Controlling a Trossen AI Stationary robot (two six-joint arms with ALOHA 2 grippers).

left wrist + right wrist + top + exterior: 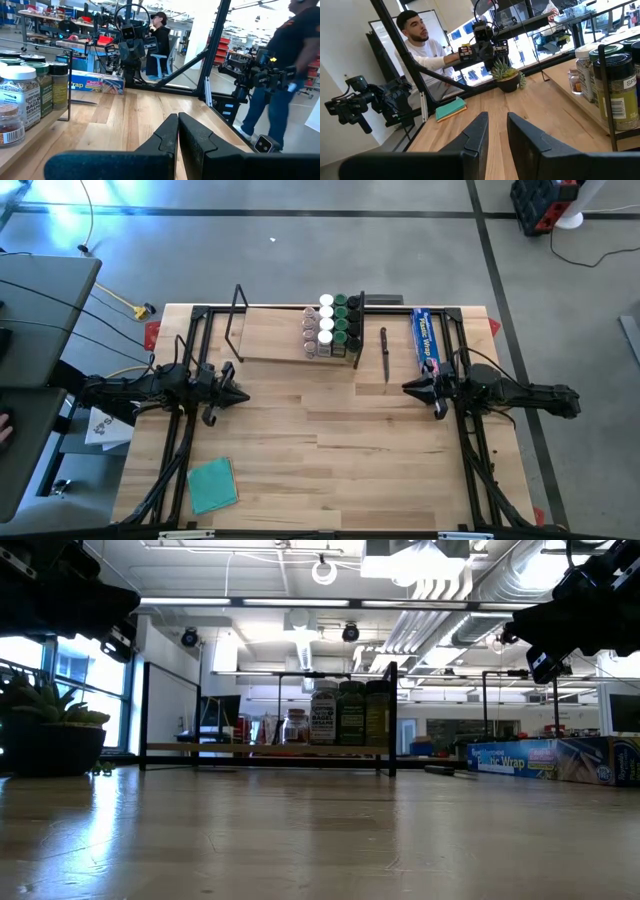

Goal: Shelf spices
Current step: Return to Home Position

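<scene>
Nearest us, the left gripper (178, 125) hung empty with fingers pressed together over the surface (330, 442). The right gripper (497, 125), opposite, held its fingers slightly parted, also empty. Spice jars (332, 326) stood in rows at the right-arm end of the shelf (268, 336). We judged homing needed only slow, clear retraction.

The high view looks straight down on the whole table (330, 430); the low view sits at tabletop height, level, facing the shelf (265, 748) and room; the left wrist view looks low past its fingers (167, 135) toward the right arm (131, 42); the right wrist view mirrors it, facing the left arm (482, 42); all share the jars (333, 326).
</scene>
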